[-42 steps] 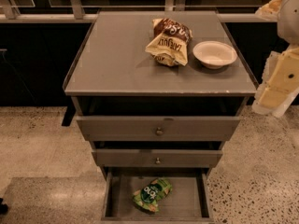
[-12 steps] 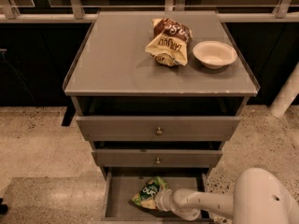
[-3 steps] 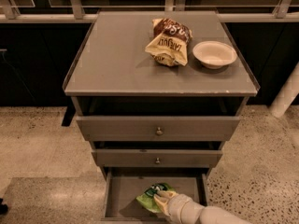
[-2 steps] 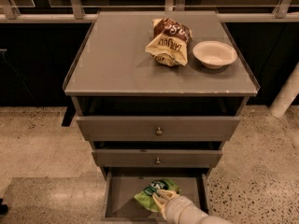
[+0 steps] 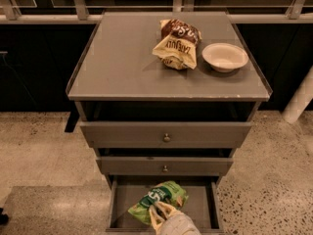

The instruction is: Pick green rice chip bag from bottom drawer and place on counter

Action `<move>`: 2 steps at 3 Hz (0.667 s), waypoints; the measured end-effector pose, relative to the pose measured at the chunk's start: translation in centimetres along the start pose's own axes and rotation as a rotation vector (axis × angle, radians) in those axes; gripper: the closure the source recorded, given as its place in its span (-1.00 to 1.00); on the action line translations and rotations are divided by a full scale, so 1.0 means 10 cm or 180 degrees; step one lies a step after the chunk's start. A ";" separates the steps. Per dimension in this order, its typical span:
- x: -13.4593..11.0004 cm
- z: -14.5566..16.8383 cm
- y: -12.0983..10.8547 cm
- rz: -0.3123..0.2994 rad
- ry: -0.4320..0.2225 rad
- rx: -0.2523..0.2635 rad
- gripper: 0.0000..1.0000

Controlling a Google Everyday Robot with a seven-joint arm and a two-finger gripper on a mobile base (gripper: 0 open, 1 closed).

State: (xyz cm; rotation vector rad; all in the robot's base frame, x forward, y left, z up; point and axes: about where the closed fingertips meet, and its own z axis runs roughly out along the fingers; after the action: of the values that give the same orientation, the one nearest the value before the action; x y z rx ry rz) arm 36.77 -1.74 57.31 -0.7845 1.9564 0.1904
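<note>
- Bringing the gripper (image 5: 159,212) in from the bottom middle of the view now, after reaching in from the lower right a moment ago.
- Hovering it low over the front part of the bottom drawer (image 5: 200,207), with only a short stretch of the pale arm showing at the lower edge.
- Clamping its cream fingers (image 5: 152,220) on the near lower edge of the green rice chip bag (image 5: 161,197), one on each side of the crinkled foil.
- Holding the bag inside the pulled-out drawer, around its middle and in about the same spot as before, with the dark round logo facing up.
- Not showing clearly whether the bag is lying on the drawer floor or being raised just off it.
- Carrying, on the desk (image 5: 122,58) above, a brown-and-cream chip bag (image 5: 177,43) toward the back right, with a white bowl (image 5: 225,57) just beside it on the right.
- Showing two upper drawers (image 5: 122,133) between desk and bottom drawer, each wearing a small round knob (image 5: 167,137).
</note>
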 end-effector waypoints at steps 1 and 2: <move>-0.25 -0.04 0.08 -0.0213 -0.0070 -0.0004 1.00; -0.23 -0.05 0.07 -0.0209 -0.0063 -0.0003 1.00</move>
State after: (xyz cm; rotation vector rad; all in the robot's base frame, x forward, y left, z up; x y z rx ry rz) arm 36.73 -0.35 59.37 -0.8431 1.9091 0.1591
